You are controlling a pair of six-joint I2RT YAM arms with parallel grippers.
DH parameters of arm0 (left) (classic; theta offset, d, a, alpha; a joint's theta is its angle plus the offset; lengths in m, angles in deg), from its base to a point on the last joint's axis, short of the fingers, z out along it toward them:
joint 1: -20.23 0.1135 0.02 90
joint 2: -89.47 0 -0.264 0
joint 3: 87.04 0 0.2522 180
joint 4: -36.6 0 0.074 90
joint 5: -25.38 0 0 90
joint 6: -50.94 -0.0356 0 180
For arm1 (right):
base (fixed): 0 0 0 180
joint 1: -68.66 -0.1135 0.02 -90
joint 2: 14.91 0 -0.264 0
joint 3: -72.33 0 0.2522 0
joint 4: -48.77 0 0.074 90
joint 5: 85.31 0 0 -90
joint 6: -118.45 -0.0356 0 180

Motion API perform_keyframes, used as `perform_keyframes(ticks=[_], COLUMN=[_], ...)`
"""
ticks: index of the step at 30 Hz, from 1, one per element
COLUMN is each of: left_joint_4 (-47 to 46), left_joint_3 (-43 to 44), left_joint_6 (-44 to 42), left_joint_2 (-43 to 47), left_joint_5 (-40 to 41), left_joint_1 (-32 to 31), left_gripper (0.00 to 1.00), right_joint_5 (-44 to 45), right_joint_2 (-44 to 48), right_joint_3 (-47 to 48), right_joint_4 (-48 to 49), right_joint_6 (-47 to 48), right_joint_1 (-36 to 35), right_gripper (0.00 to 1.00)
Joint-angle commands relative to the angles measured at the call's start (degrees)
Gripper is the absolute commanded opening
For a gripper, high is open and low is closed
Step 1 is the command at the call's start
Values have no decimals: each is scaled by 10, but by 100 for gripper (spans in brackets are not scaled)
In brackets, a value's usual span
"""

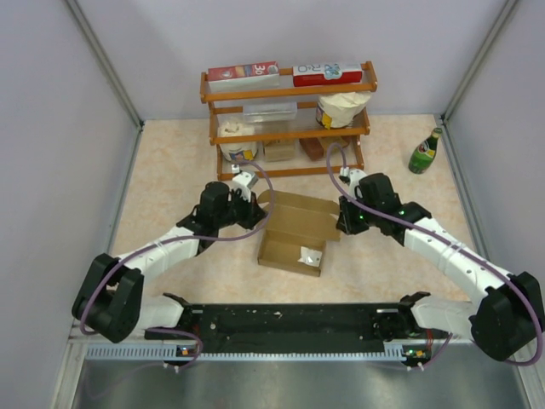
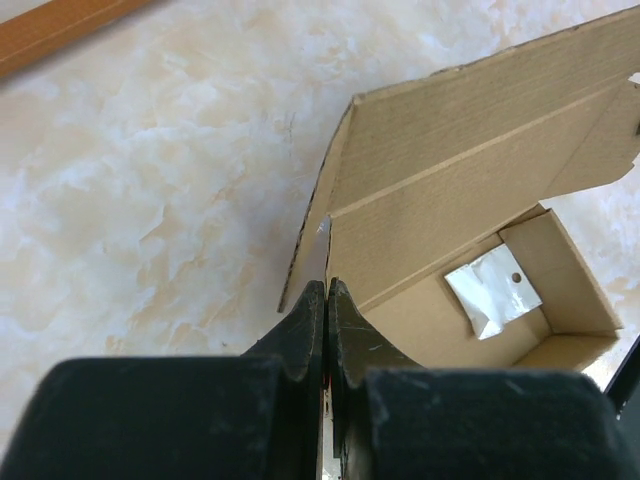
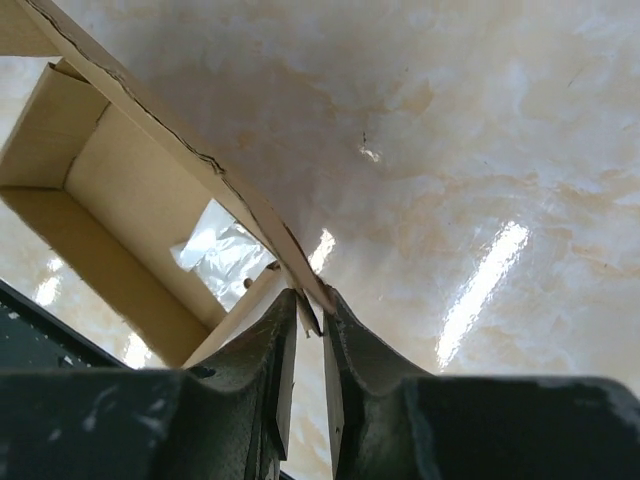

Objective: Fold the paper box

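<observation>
The paper box [image 1: 294, 230] is plain brown cardboard lying open in the middle of the table, its lid panel raised at the back. A small clear plastic bag [image 1: 311, 256] lies inside its tray. My left gripper [image 1: 255, 211] is at the box's left side. In the left wrist view its jaws [image 2: 327, 287] are shut on the thin edge of the box's [image 2: 450, 190] left flap. My right gripper [image 1: 342, 220] is at the box's right side. Its jaws [image 3: 310, 300] stand close together with the edge of the box's [image 3: 130, 200] right flap pinched between them.
A wooden shelf [image 1: 289, 128] with red-and-white cartons, tubs and small items stands just behind the box. A green bottle [image 1: 424, 152] stands at the back right. A black rail [image 1: 289, 322] runs along the near edge. Grey walls enclose both sides.
</observation>
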Motion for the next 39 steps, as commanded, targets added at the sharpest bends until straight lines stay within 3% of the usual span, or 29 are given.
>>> perform_keyframes(ticks=[1, 9, 22, 27, 32, 39], left_joint_4=[-30, -29, -21, -20, -24, -27], left_joint_3=[-7, -2, 3, 7, 10, 17], left_joint_6=[23, 26, 16, 15, 20, 34], left_joint_2=[30, 34, 34, 33, 36, 53], left_joint_5=[24, 21, 33, 34, 45, 129], left_joint_1=[-4, -14, -17, -17, -21, -51], left_gripper=[0, 0, 0, 0, 0, 0], right_joint_5=[-15, -60, -4, 6, 15, 89], right_joint_2=[14, -1, -38, -44, -44, -40], right_joint_3=[0, 6, 23, 24, 21, 25], right_joint_4=[44, 67, 73, 82, 105, 141], right_joint_6=[-22, -20, -15, -11, -15, -25], right_joint_1=[4, 3, 3, 2, -6, -67], right_gripper=[16, 18, 18, 14, 0, 0])
